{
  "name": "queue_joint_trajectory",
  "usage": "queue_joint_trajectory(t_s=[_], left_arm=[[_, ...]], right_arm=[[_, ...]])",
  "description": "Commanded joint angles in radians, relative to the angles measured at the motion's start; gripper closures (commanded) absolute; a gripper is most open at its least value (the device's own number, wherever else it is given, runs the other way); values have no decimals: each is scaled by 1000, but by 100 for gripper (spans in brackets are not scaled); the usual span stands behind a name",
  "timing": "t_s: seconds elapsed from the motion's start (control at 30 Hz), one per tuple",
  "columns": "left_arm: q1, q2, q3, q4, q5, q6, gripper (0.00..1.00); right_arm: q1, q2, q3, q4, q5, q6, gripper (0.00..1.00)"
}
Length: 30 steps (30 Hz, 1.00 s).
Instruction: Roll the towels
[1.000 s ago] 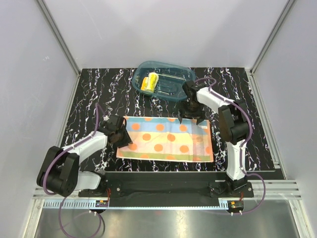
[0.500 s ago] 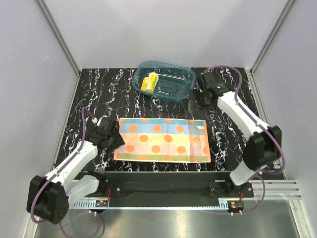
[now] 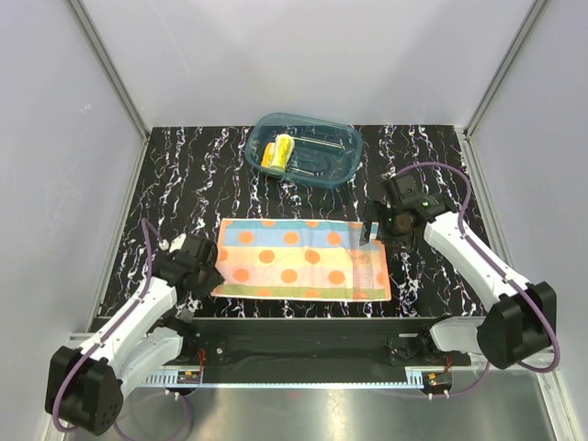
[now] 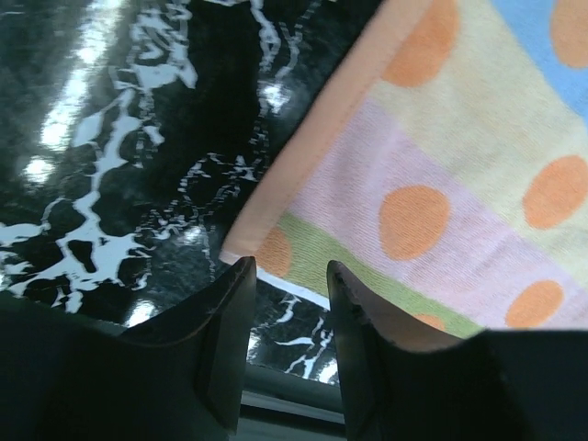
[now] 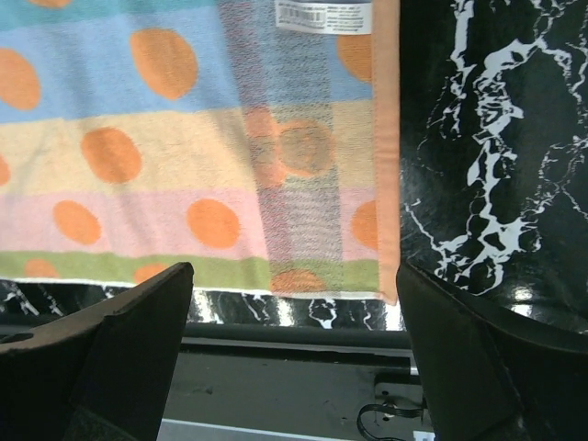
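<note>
We see the orange dotted towel (image 3: 301,260) spread flat on the black marbled tabletop (image 3: 184,175), its long sides running left to right. Its stripes are pale yellow, light blue, pink and green. A white label (image 5: 323,16) sits by its far right corner, and a darker, thinner band crosses the cloth just left of its right hem.

The left gripper (image 3: 200,265) is at the towel's left edge, near the near corner. In the left wrist view its fingers (image 4: 230,340) stand a little apart with nothing between them, and the towel's corner lies just ahead of the gap. We cannot tell whether they touch the cloth.

The right gripper (image 3: 373,226) is over the towel's far right corner. In its wrist view the fingers (image 5: 119,340) are spread wide and hold nothing.

Beyond the towel's far edge, and apart from it, stands the teal tub (image 3: 342,145). The yellow towel (image 3: 277,152) lies in its left part as a small bundle.
</note>
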Motion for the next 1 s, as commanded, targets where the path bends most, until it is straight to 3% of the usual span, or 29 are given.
queue_joint_trajectory(t_s=[0.0,0.57,0.97], left_arm=[[4,41,29,-35,-117,-59,58],[6,58,-51,0,-129,-97,59],[6,88,-39,41,-117,-51,80]], right_arm=[[-3,-61,-8,33,-65,14,0],[-2,-9,18,13,-78,-39,0],[-3,3,-11,25,-97,-22,0]])
